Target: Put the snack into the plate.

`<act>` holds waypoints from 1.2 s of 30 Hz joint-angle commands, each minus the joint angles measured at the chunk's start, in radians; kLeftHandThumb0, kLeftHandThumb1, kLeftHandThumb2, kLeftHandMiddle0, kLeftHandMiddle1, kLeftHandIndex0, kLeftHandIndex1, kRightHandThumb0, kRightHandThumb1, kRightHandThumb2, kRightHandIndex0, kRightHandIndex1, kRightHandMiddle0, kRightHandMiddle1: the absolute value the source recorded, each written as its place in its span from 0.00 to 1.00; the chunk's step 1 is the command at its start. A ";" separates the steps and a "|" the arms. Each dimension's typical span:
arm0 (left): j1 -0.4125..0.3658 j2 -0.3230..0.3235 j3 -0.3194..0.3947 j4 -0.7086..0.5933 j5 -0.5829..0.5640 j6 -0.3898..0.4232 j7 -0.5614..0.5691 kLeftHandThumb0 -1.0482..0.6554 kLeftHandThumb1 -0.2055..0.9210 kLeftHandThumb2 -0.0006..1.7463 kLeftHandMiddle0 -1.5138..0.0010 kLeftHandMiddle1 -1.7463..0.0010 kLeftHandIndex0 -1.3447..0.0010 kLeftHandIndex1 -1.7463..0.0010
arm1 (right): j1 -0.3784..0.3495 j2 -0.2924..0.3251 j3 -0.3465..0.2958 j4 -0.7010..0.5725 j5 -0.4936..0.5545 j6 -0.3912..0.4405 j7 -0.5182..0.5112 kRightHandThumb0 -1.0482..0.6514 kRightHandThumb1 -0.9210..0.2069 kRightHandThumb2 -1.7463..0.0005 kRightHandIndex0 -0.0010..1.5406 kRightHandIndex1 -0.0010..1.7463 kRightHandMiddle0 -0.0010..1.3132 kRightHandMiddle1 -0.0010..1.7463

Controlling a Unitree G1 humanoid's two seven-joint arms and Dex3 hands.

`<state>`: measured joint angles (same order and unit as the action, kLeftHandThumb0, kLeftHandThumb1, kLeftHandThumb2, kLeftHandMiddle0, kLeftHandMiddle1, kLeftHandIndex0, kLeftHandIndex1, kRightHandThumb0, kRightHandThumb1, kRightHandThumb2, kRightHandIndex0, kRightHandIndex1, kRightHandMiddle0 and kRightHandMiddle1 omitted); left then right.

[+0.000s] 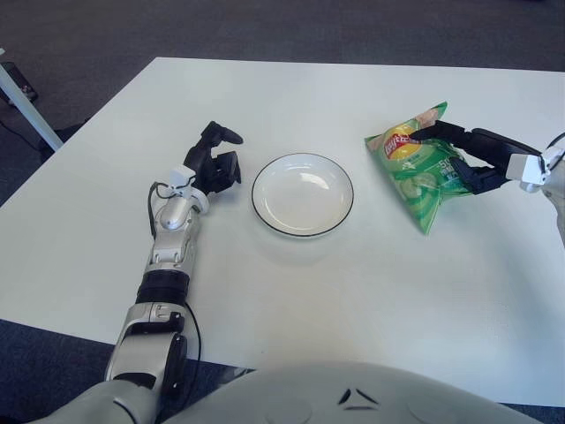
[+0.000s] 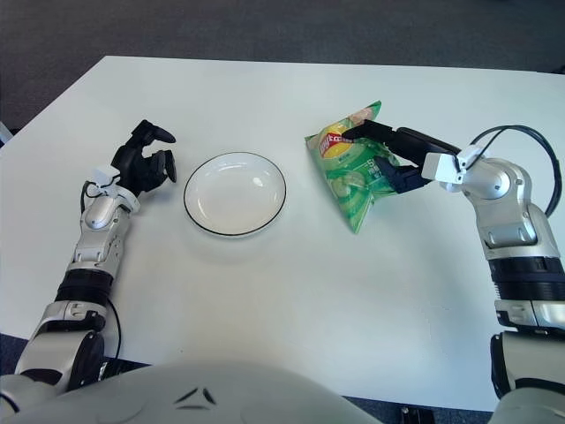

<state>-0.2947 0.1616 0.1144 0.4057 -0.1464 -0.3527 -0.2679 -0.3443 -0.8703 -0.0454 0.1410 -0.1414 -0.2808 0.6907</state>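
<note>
White surface fills most of both views, with dark carpet beyond its far edge. At the left, the left robot hand shows just beside the plate's left rim, fingers loosely curled and holding nothing. At centre, the white plate with a dark rim sits flat on the surface, nothing in it. To the right of the plate and apart from it, the green snack bag lies under the right robot hand, whose dark fingers are spread open over the bag's right side.
</note>
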 commanded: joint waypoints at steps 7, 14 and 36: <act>0.085 -0.028 -0.010 0.064 0.019 0.005 0.021 0.40 0.89 0.40 0.32 0.00 0.80 0.00 | -0.033 -0.042 -0.026 0.002 -0.052 -0.024 -0.062 0.08 0.00 0.36 0.14 0.37 0.00 0.44; 0.079 -0.026 -0.013 0.077 0.014 0.003 0.012 0.40 0.89 0.40 0.33 0.00 0.80 0.00 | -0.046 -0.024 -0.011 -0.005 -0.149 -0.086 -0.181 0.07 0.00 0.41 0.10 0.36 0.00 0.44; 0.081 -0.031 -0.021 0.080 0.041 -0.013 0.043 0.40 0.83 0.45 0.30 0.00 0.77 0.00 | -0.107 0.008 0.031 -0.154 -0.342 0.069 -0.266 0.05 0.00 0.44 0.05 0.27 0.00 0.48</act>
<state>-0.3048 0.1655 0.1011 0.4317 -0.1114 -0.3545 -0.2355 -0.4327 -0.8690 -0.0244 0.0030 -0.4621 -0.2238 0.4360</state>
